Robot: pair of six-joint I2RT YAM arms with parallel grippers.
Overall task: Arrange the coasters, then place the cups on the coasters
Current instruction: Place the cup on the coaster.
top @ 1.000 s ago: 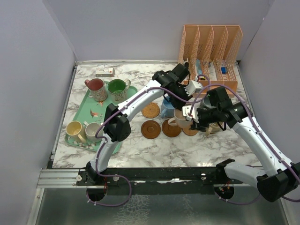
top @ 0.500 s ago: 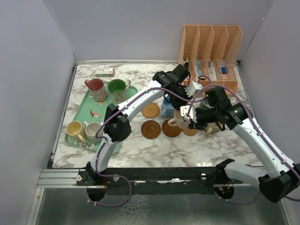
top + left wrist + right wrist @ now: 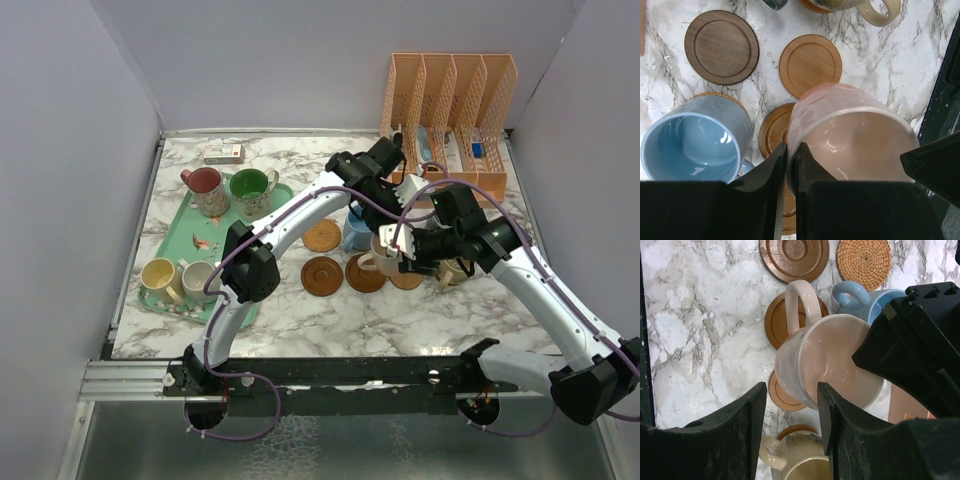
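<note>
The left arm [image 3: 300, 215] reaches from the near left corner across to the middle of the counter [image 3: 280, 305], wrist bent downward. Its left hand [image 3: 789, 150] is clamped on the rim of the pink cup [image 3: 825, 360], with 1 finger inside and 1 outside the wall. The right arm [image 3: 545, 290] bends in from the right edge, and the right hand [image 3: 790, 387] points down at the same cup. Its 2 fingers stand apart with the cup's wall just past their tips, and I cannot tell whether they touch it. The pink cup sits tilted right of the counter's middle, over a brown coaster [image 3: 777, 320], its handle toward the near left. I cannot tell whether its base rests there. The counter is white marble with grey veins, and plain pale walls [image 3: 80, 200] close it on 3 sides. A peach rack [image 3: 450, 95] stands at the far right corner, a mint tray [image 3: 205, 235] lies along the left edge, and a small box [image 3: 224, 153] sits at the far edge. I count 8 cups, with a grey one partly hidden behind the right hand. 4 are on the tray: red [image 3: 203, 182], green [image 3: 250, 185], yellow [image 3: 158, 275] and pale [image 3: 198, 278]. The blue cup [image 3: 357, 232], the pink cup and a cream cup [image 3: 790, 465] stand among the coasters. The right wrist view shows 5 coasters, and 1 of them is woven [image 3: 863, 257].
</note>
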